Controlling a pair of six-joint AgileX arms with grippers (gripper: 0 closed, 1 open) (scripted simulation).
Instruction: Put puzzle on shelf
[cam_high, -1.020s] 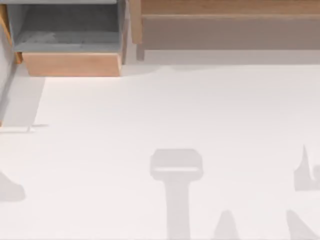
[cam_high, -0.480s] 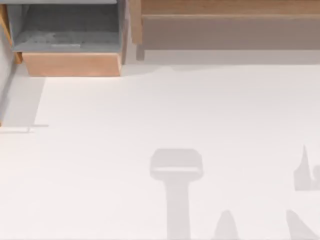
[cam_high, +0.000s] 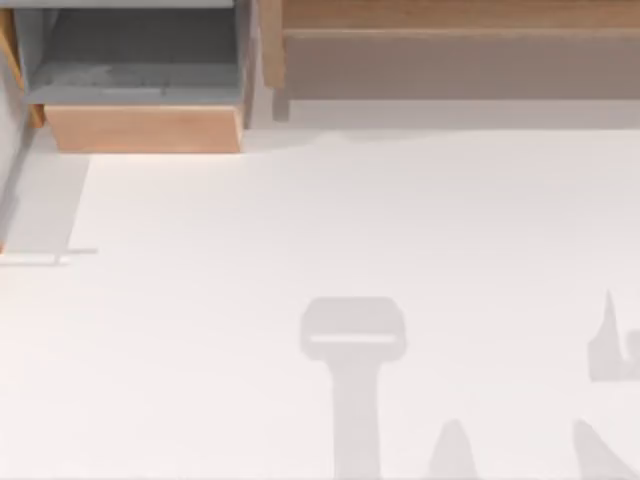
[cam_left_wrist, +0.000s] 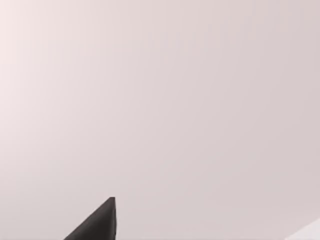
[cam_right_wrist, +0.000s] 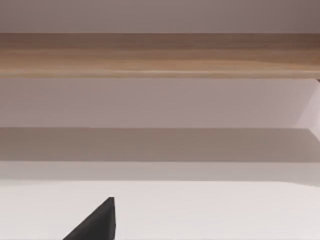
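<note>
The bench (cam_high: 330, 230) spreads white and bare across the top view, w/ arm shadows near its lower edge. At the far edge on the right runs the shelf (cam_high: 450, 40), a long light-brown board w/ a grey-brown recessed face and a wooden side post; left of it sits the smaller grey-lined box (cam_high: 140, 90) w/ a wooden front. The puzzle can't be located from these pics, so whether it lies on the shelf, in the box or elsewhere can't be told. Judged from that, the step in hand is prob. early: finding and reaching the puzzle, so the next move calls for getting it in sight before any grasp. The right wrist view faces the shelf (cam_right_wrist: 160, 55) edge-on, its wood board above a shadowed recess, which the top view gives from above. The left wrist view faces plain pale surface. A dark fingertip (cam_right_wrist: 95, 222) pokes into the right wrist view and another (cam_left_wrist: 95, 222) into the left; whether either gripper is apart or together can't be told.
</note>
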